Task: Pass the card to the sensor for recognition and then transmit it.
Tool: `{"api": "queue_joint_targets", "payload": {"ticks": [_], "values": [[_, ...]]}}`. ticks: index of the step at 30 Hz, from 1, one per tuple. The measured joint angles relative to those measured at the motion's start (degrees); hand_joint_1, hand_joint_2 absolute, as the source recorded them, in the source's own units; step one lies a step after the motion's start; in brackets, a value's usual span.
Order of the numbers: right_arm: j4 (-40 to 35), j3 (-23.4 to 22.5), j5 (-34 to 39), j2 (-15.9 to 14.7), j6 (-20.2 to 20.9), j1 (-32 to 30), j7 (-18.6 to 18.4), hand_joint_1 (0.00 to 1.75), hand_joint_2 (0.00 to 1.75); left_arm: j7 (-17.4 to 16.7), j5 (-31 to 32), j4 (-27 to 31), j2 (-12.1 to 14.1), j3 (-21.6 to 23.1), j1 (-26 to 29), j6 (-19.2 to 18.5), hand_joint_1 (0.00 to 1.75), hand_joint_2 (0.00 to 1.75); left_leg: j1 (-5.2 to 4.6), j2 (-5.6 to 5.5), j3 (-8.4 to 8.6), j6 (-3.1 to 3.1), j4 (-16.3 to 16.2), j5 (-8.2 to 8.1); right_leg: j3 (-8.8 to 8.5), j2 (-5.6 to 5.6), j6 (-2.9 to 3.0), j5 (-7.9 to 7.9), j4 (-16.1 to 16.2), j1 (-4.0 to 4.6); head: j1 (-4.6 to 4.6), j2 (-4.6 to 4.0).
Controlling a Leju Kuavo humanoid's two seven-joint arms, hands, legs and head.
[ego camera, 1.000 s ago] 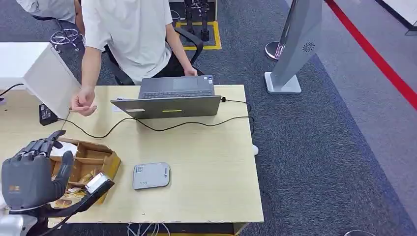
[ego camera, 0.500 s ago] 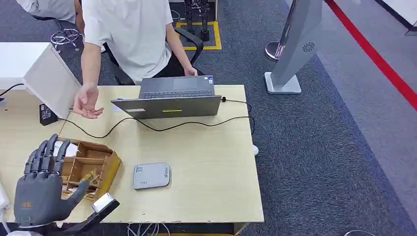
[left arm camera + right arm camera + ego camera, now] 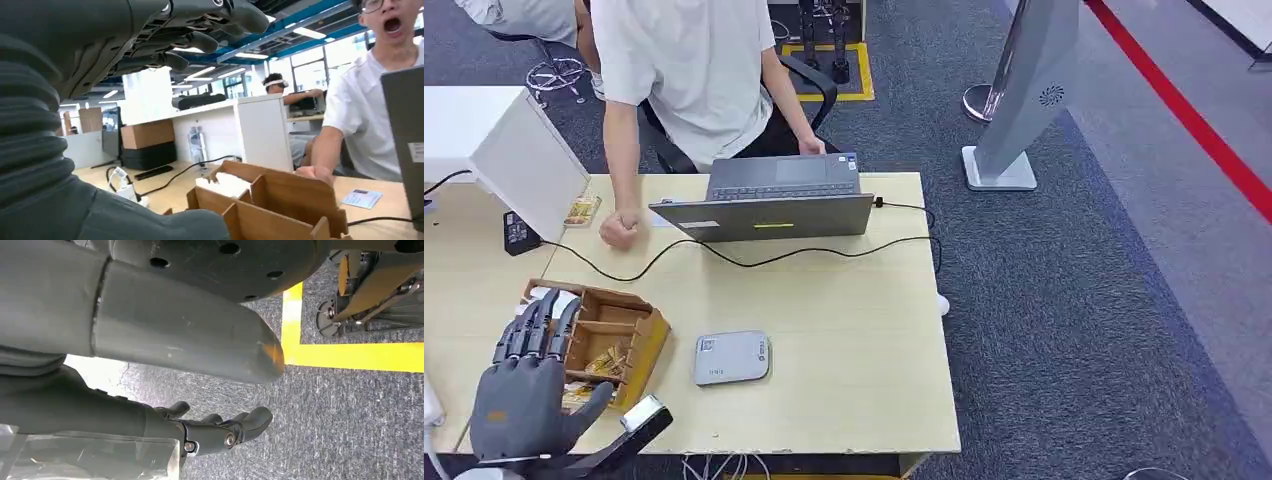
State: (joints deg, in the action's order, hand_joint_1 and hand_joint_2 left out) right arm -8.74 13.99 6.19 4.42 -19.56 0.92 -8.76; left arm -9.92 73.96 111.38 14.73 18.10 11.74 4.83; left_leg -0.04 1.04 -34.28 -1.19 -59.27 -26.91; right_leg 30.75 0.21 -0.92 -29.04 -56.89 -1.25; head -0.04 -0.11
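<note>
**Left robot hand open by the box; card lying far-left on the desk**

Left robot hand (image 3: 529, 395) raised over the near-left corner of the desk (image 3: 854, 330), fingers (image 3: 534, 325) spread and straight, holding nothing, just above the near-left edge of the cardboard divider box (image 3: 614, 335). Right robot hand (image 3: 220, 432) hanging low over grey carpet, fingers loosely curled, holding nothing. Card (image 3: 582, 210) flat on the far-left part of the desk, just left of a person's fist (image 3: 619, 230) resting on the desk. Grey sensor pad (image 3: 731, 357) lying right of the box, near the front edge, well apart from the card. Open laptop (image 3: 769, 200) at the far edge, with a black cable (image 3: 764, 260) trailing across the desktop
</note>
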Motion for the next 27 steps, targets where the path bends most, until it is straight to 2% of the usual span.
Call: {"api": "queue_joint_targets", "payload": {"ticks": [6,9,17,27], "values": [[0.0,0.0,0.0,0.0,0.0,0.0,0.0,0.00,0.00,-0.7,0.0,-0.5,0.0,0.0,-0.2,-0.7,0.00,1.75,0.00,0.00,0.00,0.00,0.0,0.00,0.03,-0.01,0.00,0.00,0.0,0.00,0.00,0.00],[0.0,0.0,-0.1,0.0,0.0,0.0,0.0,0.00,0.00,-2.5,-0.2,-2.7,-0.4,0.0,-0.9,-2.2,0.00,1.75,0.00,-0.01,0.00,0.00,0.0,0.00,0.00,-0.01,0.00,0.00,0.0,0.00,0.00,0.00],[0.0,0.0,-0.4,-0.1,0.0,0.0,-0.7,0.00,0.00,-4.2,-0.4,-9.4,-2.6,-0.6,-1.8,-2.9,0.00,1.75,-0.01,-0.01,-0.01,0.00,0.0,0.00,-0.07,0.00,0.00,0.00,0.0,0.00,-0.02,0.00],[0.0,0.0,-1.2,-0.2,0.0,0.0,-1.0,0.00,0.00,-4.9,-0.5,-15.6,-5.0,-3.4,-2.5,-3.3,0.00,1.75,0.00,-0.01,-0.01,0.00,0.0,0.00,-0.07,-0.01,0.00,0.00,0.0,0.00,0.00,0.00]]}}
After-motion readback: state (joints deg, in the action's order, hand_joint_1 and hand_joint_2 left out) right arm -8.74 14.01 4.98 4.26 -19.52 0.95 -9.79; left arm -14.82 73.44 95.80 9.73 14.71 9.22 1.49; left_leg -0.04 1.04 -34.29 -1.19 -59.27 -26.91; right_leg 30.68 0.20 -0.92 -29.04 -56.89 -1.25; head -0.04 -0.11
